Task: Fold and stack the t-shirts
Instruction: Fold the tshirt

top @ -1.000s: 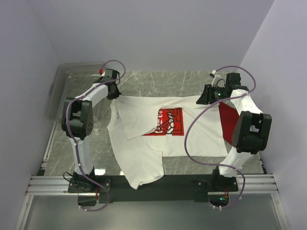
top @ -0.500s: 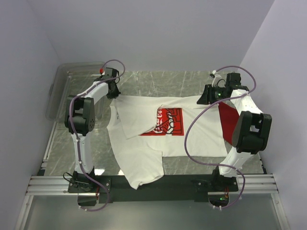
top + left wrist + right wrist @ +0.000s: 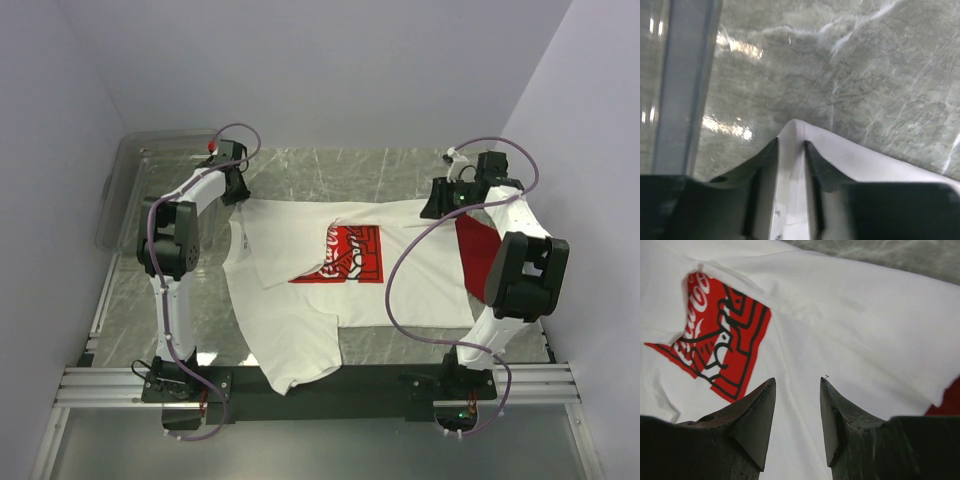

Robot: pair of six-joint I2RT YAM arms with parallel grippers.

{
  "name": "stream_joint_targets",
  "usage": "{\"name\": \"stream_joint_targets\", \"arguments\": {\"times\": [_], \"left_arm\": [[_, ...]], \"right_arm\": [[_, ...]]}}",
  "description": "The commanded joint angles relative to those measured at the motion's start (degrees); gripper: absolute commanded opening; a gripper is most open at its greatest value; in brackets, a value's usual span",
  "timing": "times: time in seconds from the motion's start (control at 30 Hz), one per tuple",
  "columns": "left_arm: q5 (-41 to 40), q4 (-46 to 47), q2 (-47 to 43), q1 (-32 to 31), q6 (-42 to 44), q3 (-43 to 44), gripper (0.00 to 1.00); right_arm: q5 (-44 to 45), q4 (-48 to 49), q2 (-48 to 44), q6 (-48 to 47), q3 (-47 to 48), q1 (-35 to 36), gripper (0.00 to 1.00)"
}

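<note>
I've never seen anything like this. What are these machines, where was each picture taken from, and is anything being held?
These are two robot arms, the left arm and the right arm, bolted to the near edge of a marble-patterned table. The wide picture comes from a fixed camera above and behind them. The other two come from small cameras on the wrists, so the dark prongs at the bottom of each are that arm's own claw.

On the table lies a white t-shirt with a red print, one part folded over. Beside its right edge is a red t-shirt, partly hidden by the right arm. A clear plastic bin stands at the far left.

The left claw has a corner of the white t-shirt between its fingers; I cannot tell whether it grips it. The right claw is open above the white t-shirt and holds nothing.
</note>
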Motion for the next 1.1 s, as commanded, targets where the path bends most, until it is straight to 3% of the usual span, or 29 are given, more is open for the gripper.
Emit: {"name": "stream_joint_targets", "arguments": {"times": [0.0,0.27,0.33,0.5,0.57,0.67,0.83,1.07], "left_arm": [[-0.30,0.85,-3.36,0.71,1.02,2.26,0.36],[9.98,5.85,-15.38,0.71,1.63,-5.27,0.64],[12.61,8.22,-18.38,0.71,1.63,-8.01,0.64],[19.29,16.39,-32.18,0.62,0.76,-23.02,0.66],[25.09,22.36,-38.40,0.45,0.05,-31.52,0.75],[28.96,25.89,-43.34,-1.39,0.83,-39.37,0.75],[27.49,24.58,-43.98,-9.91,4.00,-42.91,0.73],[18.08,21.95,-34.24,-24.76,4.36,-38.09,0.68]], "right_arm": [[5.48,-0.96,-1.79,-2.64,3.33,-2.70,0.48],[12.86,0.18,1.72,1.04,4.83,-4.99,0.48],[15.50,1.06,3.47,4.64,6.32,-5.42,0.48],[19.28,2.55,6.82,9.65,8.08,-6.04,0.48],[20.17,2.90,7.70,10.45,8.35,-6.65,0.48],[19.73,2.73,9.37,10.89,9.40,-7.18,0.48],[18.41,3.25,9.38,10.63,9.06,-7.27,0.48],[15.69,2.03,8.94,9.66,8.88,-7.36,0.48]]}}
